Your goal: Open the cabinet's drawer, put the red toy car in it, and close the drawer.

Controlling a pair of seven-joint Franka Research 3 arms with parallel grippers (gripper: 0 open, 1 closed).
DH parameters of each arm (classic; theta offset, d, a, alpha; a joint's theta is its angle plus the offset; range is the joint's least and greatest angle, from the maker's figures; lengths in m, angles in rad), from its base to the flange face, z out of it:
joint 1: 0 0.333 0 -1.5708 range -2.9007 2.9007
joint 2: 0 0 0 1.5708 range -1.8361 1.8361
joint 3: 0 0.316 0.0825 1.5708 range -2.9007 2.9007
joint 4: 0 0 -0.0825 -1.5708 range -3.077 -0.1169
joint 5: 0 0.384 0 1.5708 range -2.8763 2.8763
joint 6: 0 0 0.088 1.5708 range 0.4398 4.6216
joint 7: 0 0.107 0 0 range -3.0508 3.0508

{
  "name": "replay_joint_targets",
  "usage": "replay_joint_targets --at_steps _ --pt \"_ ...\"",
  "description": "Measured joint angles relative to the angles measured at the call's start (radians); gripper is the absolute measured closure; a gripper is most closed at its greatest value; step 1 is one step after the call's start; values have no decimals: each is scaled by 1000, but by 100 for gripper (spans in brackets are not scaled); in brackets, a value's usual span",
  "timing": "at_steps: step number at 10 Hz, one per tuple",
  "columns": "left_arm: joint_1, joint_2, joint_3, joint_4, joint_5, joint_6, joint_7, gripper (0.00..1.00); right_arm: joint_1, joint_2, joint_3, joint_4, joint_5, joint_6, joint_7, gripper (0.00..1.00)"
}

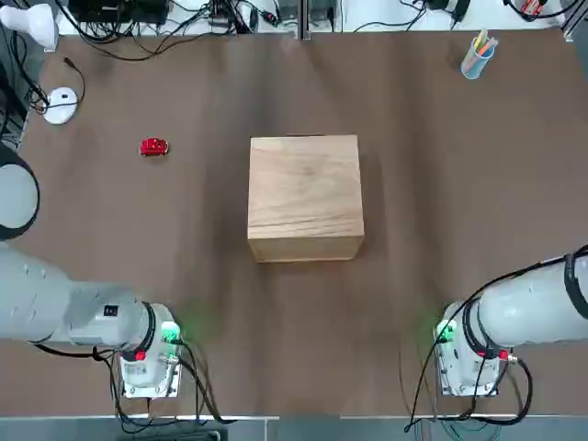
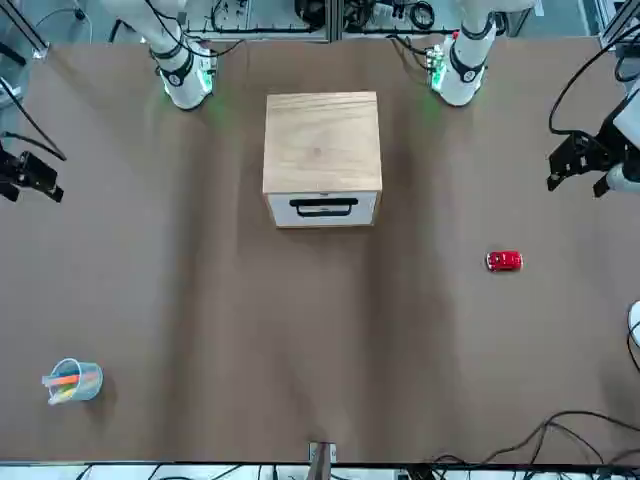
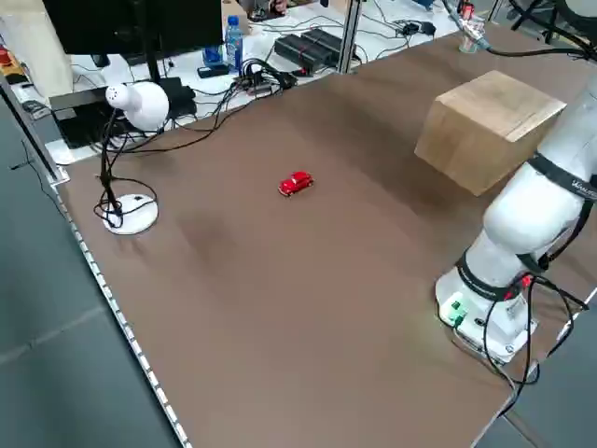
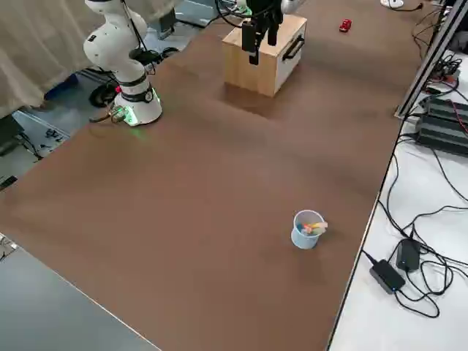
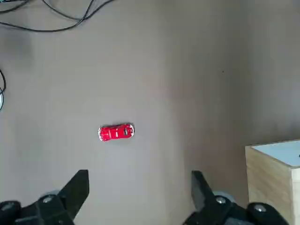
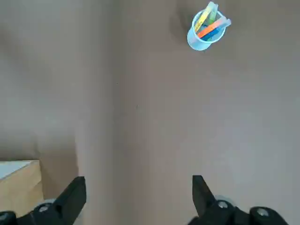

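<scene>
left gripper (image 5: 136,199): you see it hang high over the counter on your robot's left side, jaws spread wide with nothing between them; the red toy car lies on the counter below and ahead of it.
right gripper (image 6: 136,199): it hangs high over the right side of the counter, jaws spread wide and empty; a corner of the cabinet shows at the edge of its wrist view.
counter (image 1: 432,211): brown, and it carries everything below.
cabinet (image 1: 305,197): it stands mid-counter between the two arms, well apart from both bases.
drawer (image 2: 322,208): you find it low in the cabinet face that points away from the robot, pushed in flush, dark handle across it.
red toy car (image 1: 153,147): it sits on the bare counter to the cabinet's left, well apart from it, lying crosswise, touching nothing.
desk lamp's round base: white, near the far left edge, beyond the car.
cup of pens (image 1: 477,57): pale blue, at the far right corner, coloured pens standing in it.
desk lamp (image 3: 135,107): white, at the far left corner.
</scene>
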Motion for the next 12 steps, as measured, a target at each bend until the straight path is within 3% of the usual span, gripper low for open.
replay_joint_targets --at_steps 6,9,12 --pt "0 0 0 -3 0 0 0 4 22 0 1 -1 1 0 0 0" --pt "3 1 1 -8 0 0 0 4 84 13 3 -15 2 0 0 0" --pt "-2 28 -24 -25 -2 -10 -43 3 189 79 5 -25 5 5 2 0"
